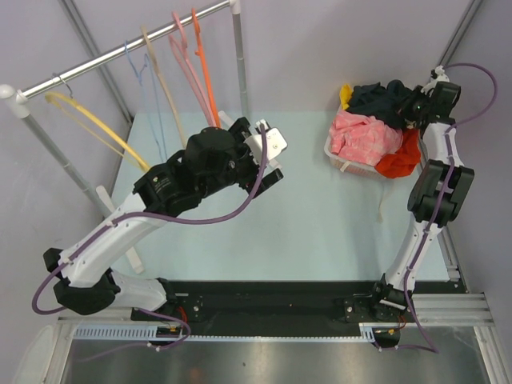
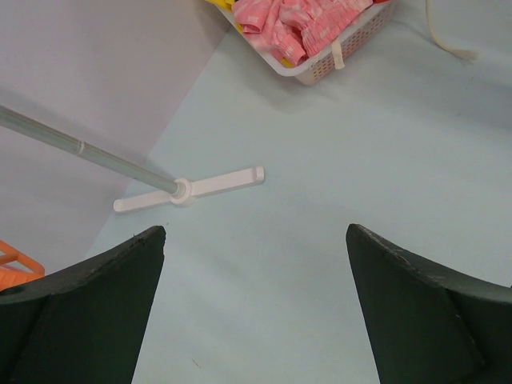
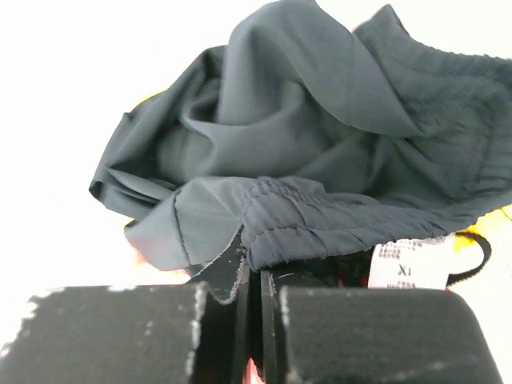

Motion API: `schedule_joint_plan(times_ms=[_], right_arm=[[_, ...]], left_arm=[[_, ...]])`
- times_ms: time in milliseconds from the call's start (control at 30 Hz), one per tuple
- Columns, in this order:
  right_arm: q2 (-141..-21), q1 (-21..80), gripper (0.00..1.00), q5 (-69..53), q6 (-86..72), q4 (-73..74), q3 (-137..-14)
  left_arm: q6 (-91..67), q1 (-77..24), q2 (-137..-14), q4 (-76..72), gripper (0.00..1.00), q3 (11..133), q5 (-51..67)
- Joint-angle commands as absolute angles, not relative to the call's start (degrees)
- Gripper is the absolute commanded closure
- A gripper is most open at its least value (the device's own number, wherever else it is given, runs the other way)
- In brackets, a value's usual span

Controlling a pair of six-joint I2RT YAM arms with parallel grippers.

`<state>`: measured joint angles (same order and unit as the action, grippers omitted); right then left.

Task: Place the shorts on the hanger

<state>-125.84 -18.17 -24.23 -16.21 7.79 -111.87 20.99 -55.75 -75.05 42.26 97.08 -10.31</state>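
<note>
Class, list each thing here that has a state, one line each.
shorts: crumpled, edge pinched.
right gripper: shut on the shorts.
left gripper: open, empty.
hanger: hanging on the rail, bare.
basket: upright, heaped full.

In the top view I cannot separate the right gripper (image 1: 406, 110) from the shorts (image 1: 376, 98), since both read dark on dark. The lower frame of the hanger (image 1: 192, 76) is hidden behind the left arm (image 1: 200, 160). In the right wrist view the shorts run off the top and right edges and their hem vanishes between the pressed-together fingers (image 3: 360, 336); in the left wrist view the top edge cuts the basket (image 2: 320, 68).
</note>
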Motion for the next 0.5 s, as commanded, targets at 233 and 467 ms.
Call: schedule_joint_plan(times_ms=[233,467], right_arm=[[-120.59,-21.45,1.00,-34.53,-25.75,3.51,-127.43],[-121.46,-21.62,1.00,-35.68,-30.40,3.43,-139.56]], left_arm=[[18.81,-55.99,-76.11,40.96,0.00,98.88,-12.13],[16.79,-55.99,-76.11,40.34,0.00,99.67,-14.41]])
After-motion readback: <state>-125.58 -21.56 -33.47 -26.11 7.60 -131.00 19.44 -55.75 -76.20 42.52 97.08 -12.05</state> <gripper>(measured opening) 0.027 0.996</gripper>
